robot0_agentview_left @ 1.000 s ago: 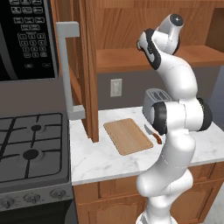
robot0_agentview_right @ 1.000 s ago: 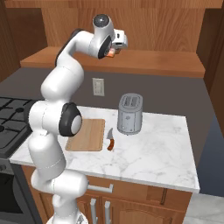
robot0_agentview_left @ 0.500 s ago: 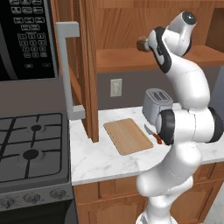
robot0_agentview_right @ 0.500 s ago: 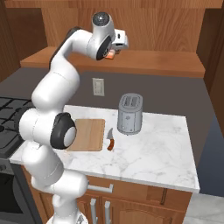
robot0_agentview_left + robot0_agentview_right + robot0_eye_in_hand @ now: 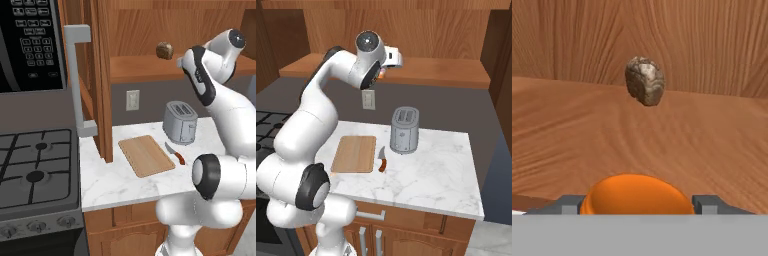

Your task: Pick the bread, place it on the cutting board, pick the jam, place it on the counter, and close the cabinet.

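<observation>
In the left base view, one bread [image 5: 164,50] is sitting on the cabinet [image 5: 150,30] shelf at upper centre, with one toaster [image 5: 180,122], one knife [image 5: 175,153] and one cutting board [image 5: 146,155] lying on the counter [image 5: 115,182] below. In the right base view, the arm is blocking the shelf at upper centre. In the hand view, the gripper [image 5: 636,200] is clasping the single orange jam [image 5: 636,195] at bottom centre.

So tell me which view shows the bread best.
The hand view: the bread sits unobstructed on the cabinet shelf, speckled surface clear, beyond the jam. The left base view shows it small on the shelf; in the right base view I can't make it out.
</observation>
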Motion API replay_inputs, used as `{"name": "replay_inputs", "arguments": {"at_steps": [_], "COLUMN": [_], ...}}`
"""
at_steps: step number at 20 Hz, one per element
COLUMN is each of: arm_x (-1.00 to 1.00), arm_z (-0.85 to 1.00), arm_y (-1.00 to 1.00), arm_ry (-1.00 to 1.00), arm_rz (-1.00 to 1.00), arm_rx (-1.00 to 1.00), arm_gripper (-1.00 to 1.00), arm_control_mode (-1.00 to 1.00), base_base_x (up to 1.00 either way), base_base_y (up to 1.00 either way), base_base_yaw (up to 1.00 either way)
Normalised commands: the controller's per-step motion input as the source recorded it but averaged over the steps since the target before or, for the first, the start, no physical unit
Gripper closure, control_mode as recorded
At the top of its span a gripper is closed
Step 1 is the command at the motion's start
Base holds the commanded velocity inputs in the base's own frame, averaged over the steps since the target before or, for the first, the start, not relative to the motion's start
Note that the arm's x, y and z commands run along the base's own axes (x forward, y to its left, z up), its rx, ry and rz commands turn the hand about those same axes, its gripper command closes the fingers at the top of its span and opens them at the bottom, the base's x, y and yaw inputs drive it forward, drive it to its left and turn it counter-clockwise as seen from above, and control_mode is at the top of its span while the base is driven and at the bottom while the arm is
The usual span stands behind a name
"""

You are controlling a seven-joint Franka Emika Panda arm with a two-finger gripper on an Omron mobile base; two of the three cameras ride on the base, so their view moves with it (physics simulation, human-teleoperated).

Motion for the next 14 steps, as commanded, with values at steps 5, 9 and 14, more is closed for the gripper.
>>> {"name": "replay_inputs", "arguments": {"at_steps": [5,9,14], "arm_x": [-0.82,-0.86,-0.82], "arm_z": [-0.15,-0.21,-0.22], "arm_y": [-0.02,0.0,-0.06], "arm_ry": [-0.1,-0.05,-0.01], "arm_rz": [0.0,0.0,0.0], "arm_rx": [0.0,0.0,0.0], "arm_gripper": [1.0,1.0,1.0], "arm_control_mode": [-1.0,-1.0,-1.0], "base_base_x": [0.0,0.0,0.0], "base_base_y": [0.0,0.0,0.0], "base_base_yaw": [0.0,0.0,0.0]}}
